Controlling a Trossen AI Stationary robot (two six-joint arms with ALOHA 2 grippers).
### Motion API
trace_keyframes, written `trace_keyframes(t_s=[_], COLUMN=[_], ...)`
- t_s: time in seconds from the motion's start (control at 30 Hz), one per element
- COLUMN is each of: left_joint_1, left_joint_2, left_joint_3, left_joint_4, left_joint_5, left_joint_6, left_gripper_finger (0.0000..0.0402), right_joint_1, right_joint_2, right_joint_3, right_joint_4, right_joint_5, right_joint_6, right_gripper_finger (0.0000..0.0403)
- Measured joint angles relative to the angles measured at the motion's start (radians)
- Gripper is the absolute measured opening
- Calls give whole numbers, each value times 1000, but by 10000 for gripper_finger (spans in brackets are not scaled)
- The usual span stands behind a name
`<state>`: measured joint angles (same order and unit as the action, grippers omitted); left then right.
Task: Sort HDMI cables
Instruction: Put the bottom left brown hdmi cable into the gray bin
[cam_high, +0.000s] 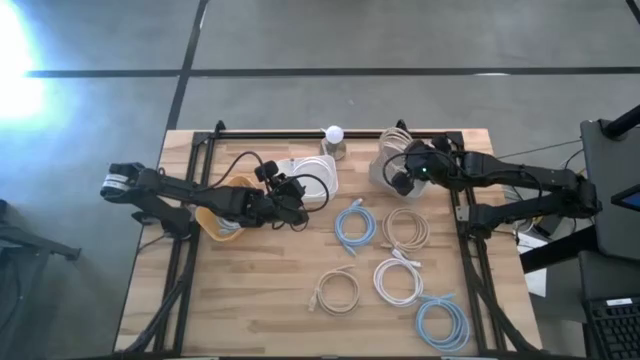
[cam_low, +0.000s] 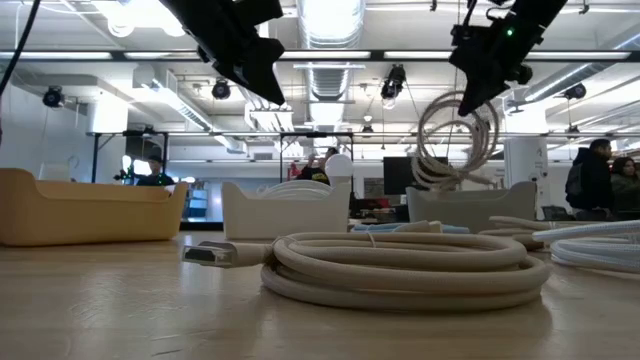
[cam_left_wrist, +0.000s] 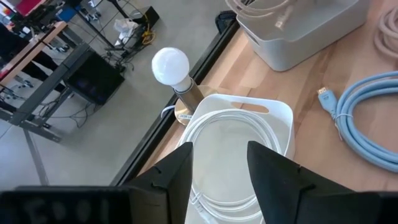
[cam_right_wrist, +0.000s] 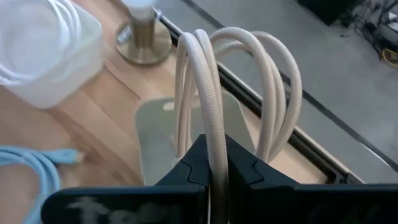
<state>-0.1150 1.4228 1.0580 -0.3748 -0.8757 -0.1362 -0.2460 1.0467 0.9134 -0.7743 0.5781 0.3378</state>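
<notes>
Right gripper (cam_right_wrist: 214, 168) is clamped on a beige HDMI coil (cam_right_wrist: 233, 93); the coil hangs below the fingers with its loop plane upright, in the air directly over the grey bin (cam_high: 385, 172) at the back of the table. In the low view the coil (cam_low: 455, 140) dangles above that bin's rim (cam_low: 470, 205), not touching it. So my read is the drop axis is straight down: bin sits under the load, no lateral move needed, just lower and release. Left gripper (cam_left_wrist: 221, 165) hovers over the white bin (cam_left_wrist: 273, 115), fingers parted and empty, a white coil (cam_left_wrist: 230, 155) already lying inside. Orange bin (cam_high: 222, 225) sits under the left arm. Five coils remain loose on the table: light blue (cam_high: 354, 226), beige (cam_high: 406, 228), beige (cam_high: 337, 292), white (cam_high: 397, 281), light blue (cam_high: 442, 323). The loose ones lie mostly toward the right arm's side, so right arm is nearer for most.
</notes>
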Motion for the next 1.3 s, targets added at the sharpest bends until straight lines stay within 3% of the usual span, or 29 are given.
trace_keyframes(t_s=[0.33, 0.5, 0.9, 1.3], left_joint_1=[0, 0, 0, 0], left_joint_2=[0, 0, 0, 0], left_joint_3=[0, 0, 0, 0], left_joint_4=[0, 0, 0, 0], left_joint_5=[0, 0, 0, 0], left_joint_6=[-2, -2, -2, -18], left_gripper_finger=[163, 163, 163, 163], right_joint_1=[-36, -46, -96, -102], right_joint_2=[36, 40, 41, 41], right_joint_3=[-153, -207, -283, -261], right_joint_4=[123, 173, 184, 179], right_joint_5=[7, 83, 77, 78], right_joint_6=[2, 2, 30, -4], right_gripper_finger=[13, 18, 74, 139])
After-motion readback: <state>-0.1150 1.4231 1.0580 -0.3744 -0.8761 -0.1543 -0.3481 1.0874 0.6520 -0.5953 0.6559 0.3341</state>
